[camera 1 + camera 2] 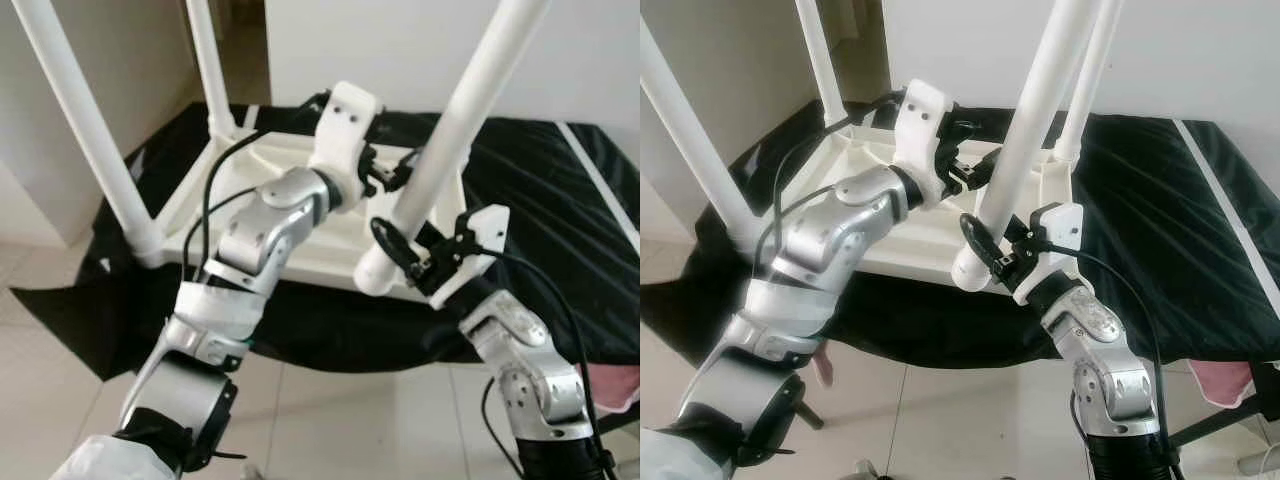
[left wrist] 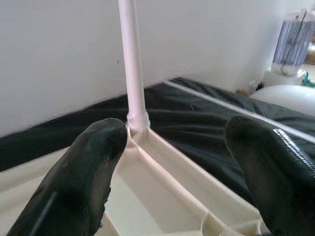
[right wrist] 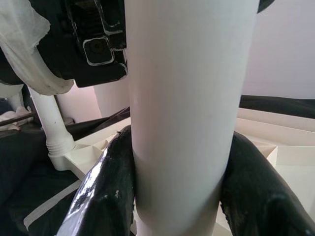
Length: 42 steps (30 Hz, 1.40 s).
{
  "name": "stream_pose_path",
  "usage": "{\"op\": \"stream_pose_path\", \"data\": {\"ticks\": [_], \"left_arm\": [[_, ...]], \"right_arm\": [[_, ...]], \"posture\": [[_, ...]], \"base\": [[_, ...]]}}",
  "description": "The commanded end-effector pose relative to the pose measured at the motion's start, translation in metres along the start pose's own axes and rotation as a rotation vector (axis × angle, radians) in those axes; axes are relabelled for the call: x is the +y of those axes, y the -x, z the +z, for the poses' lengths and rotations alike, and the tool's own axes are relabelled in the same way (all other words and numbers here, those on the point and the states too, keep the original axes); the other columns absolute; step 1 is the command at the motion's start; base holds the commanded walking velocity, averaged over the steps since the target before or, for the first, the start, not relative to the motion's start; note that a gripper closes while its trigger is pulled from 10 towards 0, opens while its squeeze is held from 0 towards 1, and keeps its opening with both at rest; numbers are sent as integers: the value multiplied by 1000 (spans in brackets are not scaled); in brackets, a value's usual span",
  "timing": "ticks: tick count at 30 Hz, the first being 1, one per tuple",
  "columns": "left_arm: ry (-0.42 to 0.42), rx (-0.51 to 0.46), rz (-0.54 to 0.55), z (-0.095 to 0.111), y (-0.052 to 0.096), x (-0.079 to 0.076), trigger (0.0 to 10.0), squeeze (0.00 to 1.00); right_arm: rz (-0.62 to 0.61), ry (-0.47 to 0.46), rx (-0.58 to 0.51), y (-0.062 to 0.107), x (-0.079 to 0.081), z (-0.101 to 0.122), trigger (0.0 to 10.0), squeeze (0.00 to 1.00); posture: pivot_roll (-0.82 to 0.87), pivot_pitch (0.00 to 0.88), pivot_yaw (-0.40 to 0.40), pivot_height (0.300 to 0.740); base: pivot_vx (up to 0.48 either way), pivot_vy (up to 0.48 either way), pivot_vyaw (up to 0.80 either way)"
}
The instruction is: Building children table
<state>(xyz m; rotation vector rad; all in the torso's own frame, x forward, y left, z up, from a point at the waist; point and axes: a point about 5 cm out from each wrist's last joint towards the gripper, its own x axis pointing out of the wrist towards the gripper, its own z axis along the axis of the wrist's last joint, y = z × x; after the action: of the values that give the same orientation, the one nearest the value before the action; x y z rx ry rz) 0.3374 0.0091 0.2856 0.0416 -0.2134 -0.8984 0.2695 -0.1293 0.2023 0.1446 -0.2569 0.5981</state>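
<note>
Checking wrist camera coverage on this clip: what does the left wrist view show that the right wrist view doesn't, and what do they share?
Left wrist view alone: the left gripper open, holding nothing, looking toward a far table leg standing in its corner socket, with a white and purple appliance by the wall.

Right wrist view alone: the right gripper shut on the near table leg, with part of the left arm's wrist close behind it.

Both: the upturned white table top and the black sheet under it.

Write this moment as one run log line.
right claw: shut on table leg | left claw: open, beside leg | tabletop: upside down
</note>
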Motion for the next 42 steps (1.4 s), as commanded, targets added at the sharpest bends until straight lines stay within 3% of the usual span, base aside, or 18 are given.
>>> {"op": "stream_pose_path", "data": {"ticks": [1, 2, 3, 4, 5, 6, 7, 10, 11, 20, 22, 25, 35, 36, 39, 41, 42], "left_arm": [[-42, -50, -251, 8, -5, -14, 10000, 0], [-42, -50, -251, 8, -5, -14, 10000, 0], [65, -59, -149, 0, -3, 0, 10000, 0], [65, -59, -149, 0, -3, 0, 10000, 0], [126, -68, -128, -2, -2, 4, 10000, 0], [126, -68, -128, -2, -2, 4, 10000, 0], [184, -81, -96, -4, 0, 10, 10000, 0], [238, -113, 10, -6, 7, 24, 10000, 0], [237, -122, 65, -9, 11, 31, 10000, 0], [259, -195, 152, -22, 31, 37, 10000, 0], [207, -174, 140, -36, 38, 31, 10000, 0], [190, -166, 133, -41, 40, 28, 10000, 0], [175, -203, 36, -52, 53, 2, 10000, 0], [119, -167, -42, -58, 54, -14, 10000, 0], [92, -149, -75, -61, 54, -20, 10000, 0], [-14, -65, -162, -71, 55, -35, 10000, 0], [-14, -65, -162, -71, 55, -35, 10000, 0]], "right_arm": [[-18, -15, 19, -1, -1, -6, 10000, 0], [-18, -15, 19, -1, -1, -6, 10000, 0], [-63, -22, -2, 1, -8, -3, 3608, 0], [-63, -22, -2, 1, -8, -3, 3608, 0], [-80, -23, -8, 2, -11, -2, 2235, 0], [-80, -23, -8, 2, -11, -2, 2235, 0], [-97, -21, -13, 2, -13, -1, 0, 0], [-140, -17, -35, 3, -20, 3, 0, 0], [-172, -15, -52, 4, -24, 6, 10000, 0], [-316, -14, -136, 5, -40, 15, 10000, 0], [-348, -15, -155, 6, -42, 16, 10000, 0], [-358, -16, -162, 6, -43, 17, 10000, 0], [-448, 17, -194, 9, -50, 20, 10000, 0], [-481, 57, -182, 10, -53, 20, 10000, 0], [-490, 70, -177, 11, -54, 20, 10000, 0], [-510, 93, -164, 13, -55, 18, 10000, 0], [-510, 93, -164, 13, -55, 18, 10000, 0]], "posture": [[-32, 6, -8, 740], [-32, 6, -8, 740], [-37, 6, -8, 740], [-37, 6, -8, 740], [-38, 6, -10, 740], [-38, 6, -10, 740], [-39, 4, -10, 740], [-41, 3, -11, 740], [-39, 1, -14, 740], [-38, 0, -24, 740], [-35, 0, -28, 740], [-35, 0, -28, 740], [-36, 0, -34, 740], [-35, 0, -34, 740], [-35, 0, -34, 740], [-33, 0, -32, 740], [-33, 0, -32, 740]], "base": [[0, 0, 0], [0, 0, 0], [0, 0, 0], [0, 0, 0], [0, 0, 0], [0, 0, 0], [0, 0, 0], [0, 0, 0], [0, 0, 0], [0, 0, 0], [0, 0, 0], [0, 0, 0], [0, 0, 0], [0, 0, 0], [0, 0, 0], [0, 0, 0], [0, 0, 0]]}}
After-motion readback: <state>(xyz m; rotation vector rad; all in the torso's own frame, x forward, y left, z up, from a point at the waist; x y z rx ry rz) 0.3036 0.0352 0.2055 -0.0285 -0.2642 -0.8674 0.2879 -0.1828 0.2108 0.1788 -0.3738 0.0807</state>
